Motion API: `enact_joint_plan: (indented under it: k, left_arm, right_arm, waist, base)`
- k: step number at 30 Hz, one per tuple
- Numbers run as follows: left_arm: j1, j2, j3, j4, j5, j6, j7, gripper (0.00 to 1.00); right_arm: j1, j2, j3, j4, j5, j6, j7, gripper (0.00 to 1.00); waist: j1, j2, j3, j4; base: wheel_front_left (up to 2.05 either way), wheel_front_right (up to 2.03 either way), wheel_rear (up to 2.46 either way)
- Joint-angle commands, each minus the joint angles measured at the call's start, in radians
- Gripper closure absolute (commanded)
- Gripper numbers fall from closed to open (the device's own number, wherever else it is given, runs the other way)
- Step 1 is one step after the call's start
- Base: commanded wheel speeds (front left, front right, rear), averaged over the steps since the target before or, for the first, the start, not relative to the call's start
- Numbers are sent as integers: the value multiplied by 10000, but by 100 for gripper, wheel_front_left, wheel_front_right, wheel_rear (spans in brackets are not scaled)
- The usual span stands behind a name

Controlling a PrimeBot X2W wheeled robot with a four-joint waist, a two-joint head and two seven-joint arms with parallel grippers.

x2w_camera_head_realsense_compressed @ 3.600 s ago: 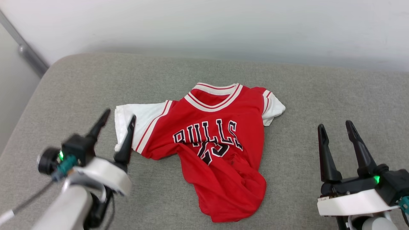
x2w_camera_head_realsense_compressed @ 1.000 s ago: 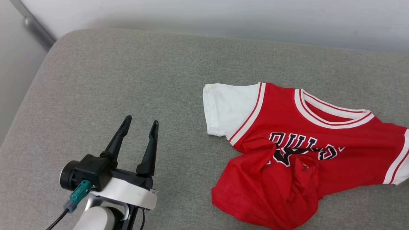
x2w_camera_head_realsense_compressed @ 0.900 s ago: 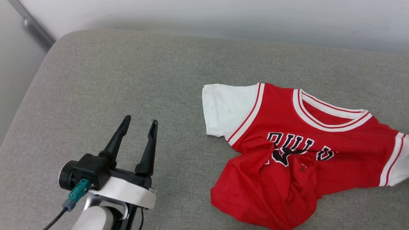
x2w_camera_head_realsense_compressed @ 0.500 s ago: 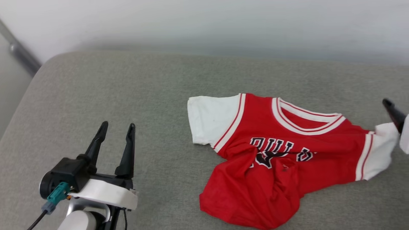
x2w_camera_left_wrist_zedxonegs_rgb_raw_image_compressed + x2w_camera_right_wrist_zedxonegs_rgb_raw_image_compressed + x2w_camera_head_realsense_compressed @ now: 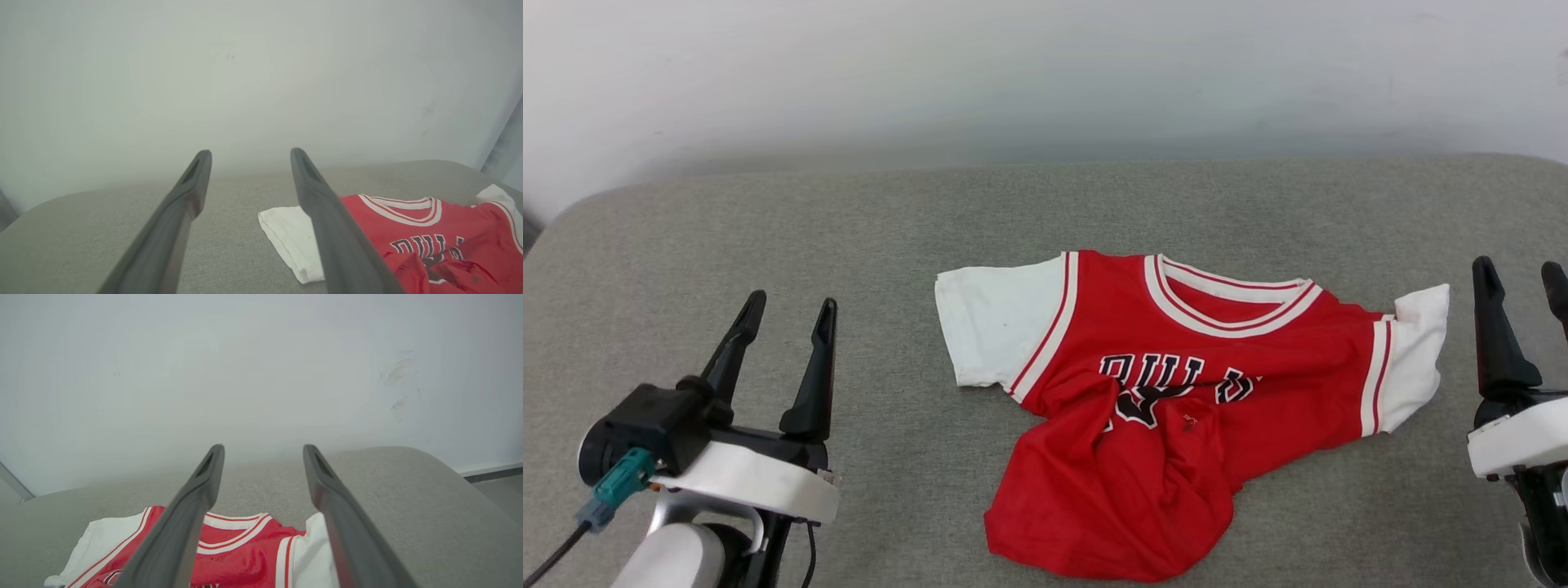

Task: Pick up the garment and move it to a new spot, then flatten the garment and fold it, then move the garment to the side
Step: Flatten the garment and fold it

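Centre, head view: red jersey-style T-shirt point(image 5: 1176, 392) with white short sleeves, red-striped white collar trim and black, white-outlined chest lettering, lying front-up on a grey woven upholstered cushion point(image 5: 768, 212), collar toward the pale wall point(image 5: 1013, 73). Upper half spread fairly flat, one sleeve out to each side. Lower half bunched and turned up over the chest, hiding part of the lettering and most of the number.

Lower left: left gripper point(image 5: 791, 302), two long dark fingers spread wide with nothing between them, over bare cushion and well apart from the nearer white sleeve. Teal connector point(image 5: 613, 486) at its wrist.

Lower right edge: right gripper point(image 5: 1520, 266), fingers likewise parted and empty, near the other white sleeve, with a strip of cushion showing between.

Left wrist view: left gripper point(image 5: 250, 152) open toward the wall, T-shirt point(image 5: 429, 245) low on that view's right.

Right wrist view: right gripper point(image 5: 263, 447) open, T-shirt point(image 5: 241, 555) low between and behind the two fingers.
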State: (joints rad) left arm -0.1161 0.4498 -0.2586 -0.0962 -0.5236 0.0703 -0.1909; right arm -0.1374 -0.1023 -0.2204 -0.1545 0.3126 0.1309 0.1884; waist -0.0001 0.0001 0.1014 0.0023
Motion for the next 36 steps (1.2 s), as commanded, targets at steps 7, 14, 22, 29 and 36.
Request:
enact_joint_plan:
  k: [7, 14, 22, 29, 36]
  left_arm:
    - [-1725, 933, -165, -192, -409, -951, 1655, 0]
    - [-4264, 2212, -817, 337, -1576, -1733, 5806, 0]
    - [-6061, 2802, -1546, 1135, -3516, -1916, 10088, 0]
    - [-7155, 3085, -1889, 2241, -3797, -1861, 11854, 0]
    - [-7564, 3174, -2262, 3022, -3453, -1766, 12398, 0]
  right_arm:
    - [333, 474, 192, -844, 200, -1, -1208, 0]
    - [-76, 527, 548, -1192, 525, -1, -1721, 0]
    - [-320, 531, 666, -623, 1166, -1, -2248, 0]
    - [-470, 531, 1049, -91, 1483, -3, -2773, 0]
    - [-669, 533, 1313, 212, 1635, -3, -3093, 0]
  waist:
    - [1, -1, 725, -702]
    - [1, -1, 1772, -1414]
    - [1, -1, 2642, -1996]
    - [1, -1, 3316, -2482]
    - [1, -1, 3786, -2772]
  base:
    - [0, 0, 0]
    - [0, 0, 0]
    - [0, 0, 0]
    - [0, 0, 0]
    - [0, 0, 0]
